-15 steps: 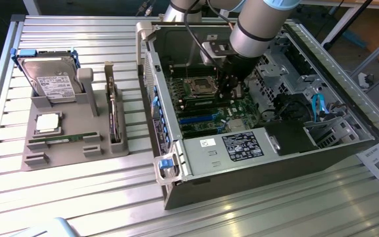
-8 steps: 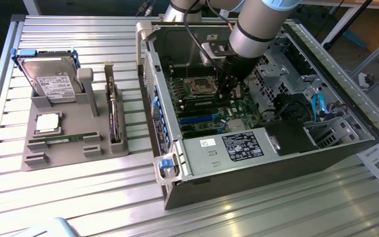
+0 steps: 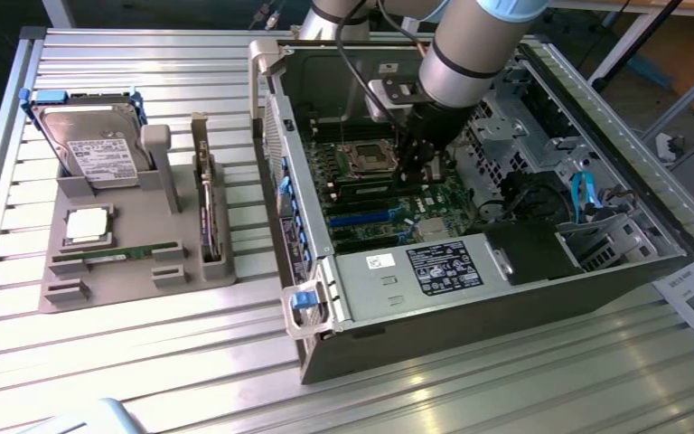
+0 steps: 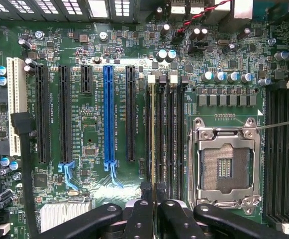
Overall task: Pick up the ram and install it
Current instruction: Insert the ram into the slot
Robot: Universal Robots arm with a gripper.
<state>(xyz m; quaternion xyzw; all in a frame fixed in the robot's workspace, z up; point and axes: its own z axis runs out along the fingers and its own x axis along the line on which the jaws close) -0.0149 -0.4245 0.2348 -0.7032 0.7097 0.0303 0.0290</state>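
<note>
Though edge-on, ram (image 4: pixel 153 139) between pincer (image 4: pixel 156 209) jaws.

The ribbed aluminium table (image 3: pixel 142 362) is silver, striped with pale glare. The moulded plastic holder (image 3: pixel 118 294) is flat grey. Its ram (image 3: pixel 118 256), a long narrow circuit-board stick, is green with dark chips. The square processor chip (image 3: pixel 88 226) is silver, and the hard drive (image 3: pixel 94 136) is silver with a white label and blue side rails. The motherboard (image 4: pixel 92 139) is green with fine pale tracing, bearing 1 blue expansion slot (image 4: pixel 108 114), 1 cream slot (image 4: pixel 16 89), black expansion slots (image 4: pixel 42 114) and a silver socket frame (image 4: pixel 224 169). The gripper (image 4: pixel 156 219) is glossy black.
</note>
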